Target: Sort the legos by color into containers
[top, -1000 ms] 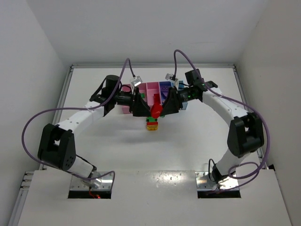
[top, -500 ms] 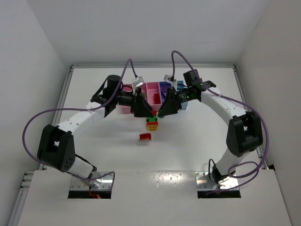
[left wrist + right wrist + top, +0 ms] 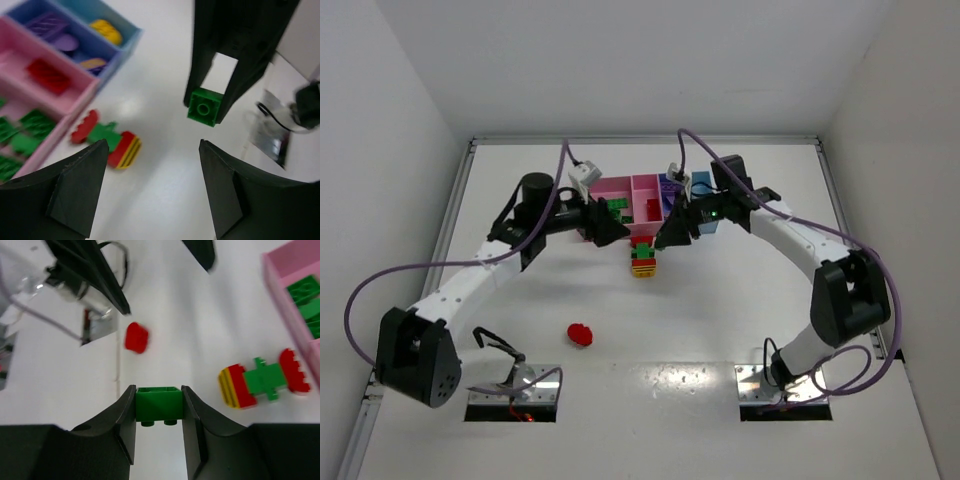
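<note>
top view: the row of bins (image 3: 642,179) sits toward the far edge of the white table (image 3: 720,310), with open surface in front and on both sides. a multicolour clump (image 3: 642,262) lies just in front of the bins. a red brick (image 3: 580,334) lies alone, well apart, near the left arm's base. both arms reach forward and bend inward. the left gripper (image 3: 608,224) is at the bins' near-left corner, the right gripper (image 3: 670,232) just right of the clump.

left wrist: left gripper fingers (image 3: 75,190) spread, nothing between them, bare table below. green bricks in the wide pink bin (image 3: 59,126), a red one in the narrow pink bin (image 3: 80,94).

right wrist: right gripper pinching a green brick (image 3: 159,402) above open table. the clump lies to its right, beside the pink bin's wall.
</note>
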You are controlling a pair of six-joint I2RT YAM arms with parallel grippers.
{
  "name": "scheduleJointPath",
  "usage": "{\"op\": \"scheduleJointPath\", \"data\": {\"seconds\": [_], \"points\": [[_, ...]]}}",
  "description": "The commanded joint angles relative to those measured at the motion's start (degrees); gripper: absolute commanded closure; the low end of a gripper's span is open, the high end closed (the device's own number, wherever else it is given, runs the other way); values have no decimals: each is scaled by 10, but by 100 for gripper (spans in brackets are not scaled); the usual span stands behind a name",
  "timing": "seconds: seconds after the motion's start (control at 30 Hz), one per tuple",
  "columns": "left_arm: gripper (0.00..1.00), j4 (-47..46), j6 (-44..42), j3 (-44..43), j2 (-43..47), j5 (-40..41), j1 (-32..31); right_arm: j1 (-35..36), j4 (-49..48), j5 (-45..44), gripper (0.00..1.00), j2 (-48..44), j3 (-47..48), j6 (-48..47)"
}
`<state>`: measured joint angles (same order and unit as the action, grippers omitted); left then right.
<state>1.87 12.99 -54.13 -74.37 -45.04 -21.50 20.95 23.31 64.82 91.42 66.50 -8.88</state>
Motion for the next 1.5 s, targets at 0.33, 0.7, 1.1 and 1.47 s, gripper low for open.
{"op": "scheduleJointPath", "data": {"seconds": [0.33, 0.7, 1.1, 1.47], "points": [[20, 31, -16, 45, 150, 268, 82, 44, -346, -312, 100, 115, 68, 189], [15, 37, -42, 80, 172, 284, 106, 81, -301, -303, 100, 262, 212, 186], [15, 411, -362, -100, 43, 195, 117, 110, -196, -357, 52, 397, 372, 163], [15, 574, -496, -56, 41, 350, 14, 116, -220, -381, 13, 278, 261, 169]]}}
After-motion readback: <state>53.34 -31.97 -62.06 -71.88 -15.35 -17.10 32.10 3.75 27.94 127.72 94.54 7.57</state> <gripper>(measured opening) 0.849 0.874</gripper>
